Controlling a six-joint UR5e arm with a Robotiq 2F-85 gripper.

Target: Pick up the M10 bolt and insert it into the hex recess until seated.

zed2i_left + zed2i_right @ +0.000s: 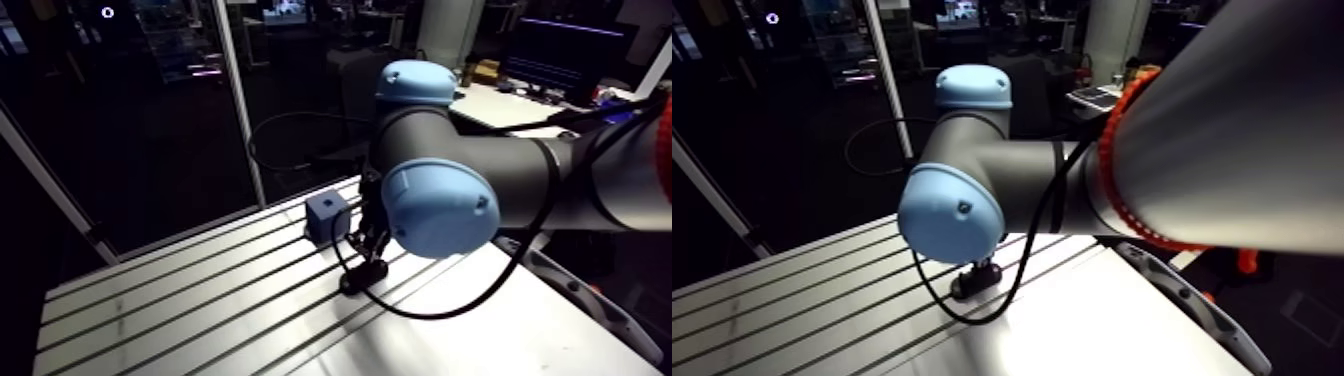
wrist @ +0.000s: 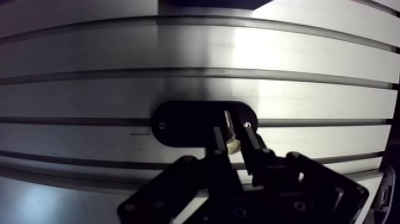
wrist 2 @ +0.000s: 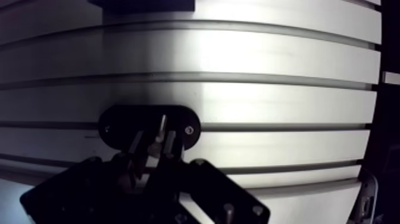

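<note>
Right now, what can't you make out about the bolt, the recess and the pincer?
- hex recess: arm view, too small to make out on the blue block.
- bolt tip: wrist view, lost against the black plate.
- pincer: arm view, mostly hidden behind the joint cap.

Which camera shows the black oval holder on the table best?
The wrist view: the black oval holder sits large, both screws visible. The arm view shows it only small and dark, far off.
</note>
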